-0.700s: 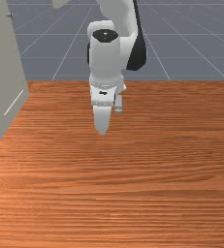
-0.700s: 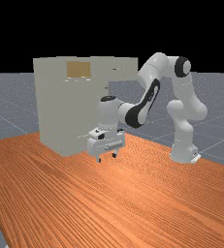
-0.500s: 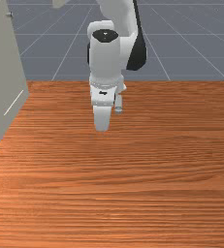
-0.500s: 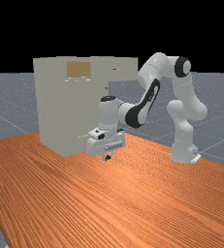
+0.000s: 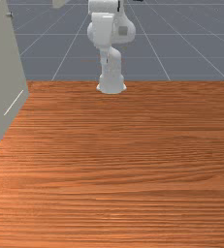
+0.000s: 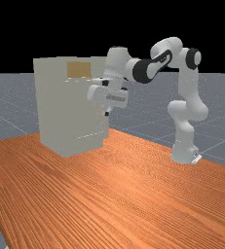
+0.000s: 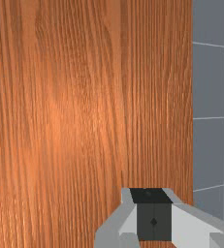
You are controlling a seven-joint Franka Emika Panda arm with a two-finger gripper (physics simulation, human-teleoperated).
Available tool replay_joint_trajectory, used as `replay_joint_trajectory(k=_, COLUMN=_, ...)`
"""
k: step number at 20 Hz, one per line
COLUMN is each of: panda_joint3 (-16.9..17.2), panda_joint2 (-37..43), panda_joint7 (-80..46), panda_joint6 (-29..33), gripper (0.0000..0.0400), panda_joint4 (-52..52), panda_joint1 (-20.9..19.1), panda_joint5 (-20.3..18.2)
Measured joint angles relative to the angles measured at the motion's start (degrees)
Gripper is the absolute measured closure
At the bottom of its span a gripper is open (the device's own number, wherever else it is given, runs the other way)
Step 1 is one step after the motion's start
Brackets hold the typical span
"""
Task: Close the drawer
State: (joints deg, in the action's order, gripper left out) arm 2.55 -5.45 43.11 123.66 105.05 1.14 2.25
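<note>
The cabinet (image 6: 60, 107) stands upright on the wood table (image 6: 133, 194), left of centre in the far view and along the left edge of the front view. In the far view, a tan panel (image 6: 79, 69) is located high on the cabinet; in the front view, a small grey knob (image 5: 9, 14) is located at the upper left, beside the cabinet's edge.

Drawer position: at the top edge of the front view, left of centre, a pale block projects — this appears to be part of the drawer (image 5: 61, 3), standing out from the cabinet. In the far view, the arm (image 6: 143, 71) crosses the area to the right of the cabinet's top. How far the drawer extends cannot be determined.

Gripper position: the gripper (image 6: 106, 114) points downward at the middle of the far view, overlapping the cabinet's right side in the picture. Contact with the cabinet cannot be confirmed. In the front view, the gripper is in the upper middle, in line with the arm's base (image 5: 111, 83).

Jaw state: fully narrowed. In the wrist view, the two dark pads (image 7: 145, 222) meet along a seam — nothing is held between them. The table lies below the fingertips, with grey floor (image 7: 213, 82) beyond its edge.
</note>
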Motion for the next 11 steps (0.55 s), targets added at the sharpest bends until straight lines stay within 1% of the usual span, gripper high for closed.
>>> replay_joint_trajectory(k=1, panda_joint3=0.06, panda_joint2=0.79, panda_joint7=-4.46, panda_joint6=-14.37, gripper=0.04, panda_joint4=-4.15, panda_joint1=0.17, panda_joint5=0.17)
replay_joint_trajectory(k=2, panda_joint3=-0.04, panda_joint2=-2.19, panda_joint7=0.52, panda_joint6=-21.9, gripper=0.04, panda_joint4=-10.27, panda_joint1=0.03, panda_joint5=-0.17)
replay_joint_trajectory(k=4, panda_joint3=-0.02, panda_joint2=-4.08, panda_joint7=0.25, panda_joint6=-13.99, gripper=0.04, panda_joint4=-3.93, panda_joint1=0.01, panda_joint5=-0.14)
replay_joint_trajectory(k=5, panda_joint3=0.0, panda_joint2=-0.83, panda_joint7=-0.01, panda_joint6=-8.36, gripper=0.04, panda_joint4=3.1, panda_joint1=0.02, panda_joint5=0.03)
replay_joint_trajectory(k=6, panda_joint3=0.24, panda_joint2=0.75, panda_joint7=-0.82, panda_joint6=-4.5, gripper=0.04, panda_joint4=5.81, panda_joint1=0.15, panda_joint5=2.3)
replay_joint_trajectory(k=7, panda_joint3=1.39, panda_joint2=-0.33, panda_joint7=18.41, panda_joint6=-4.57, gripper=0.04, panda_joint4=4.33, panda_joint1=-1.3, panda_joint5=-1.62)
replay_joint_trajectory(k=8, panda_joint3=3.36, panda_joint2=-3.96, panda_joint7=35.99, panda_joint6=-6.52, gripper=0.04, panda_joint4=-0.91, panda_joint1=-4.38, panda_joint5=-3.92)
replay_joint_trajectory(k=9, panda_joint3=4.44, panda_joint2=-8.58, panda_joint7=44.71, panda_joint6=-8.78, gripper=0.04, panda_joint4=-7.49, panda_joint1=-8.33, panda_joint5=-5.45)
replay_joint_trajectory(k=10, panda_joint3=5.23, panda_joint2=-13.86, panda_joint7=50.74, panda_joint6=-11.59, gripper=0.04, panda_joint4=-15.28, panda_joint1=-13.05, panda_joint5=-6.87)
replay_joint_trajectory(k=11, panda_joint3=5.49, panda_joint2=-21.44, panda_joint7=57.52, panda_joint6=-16.4, gripper=0.04, panda_joint4=-27.35, panda_joint1=-18.33, panda_joint5=-8.21)
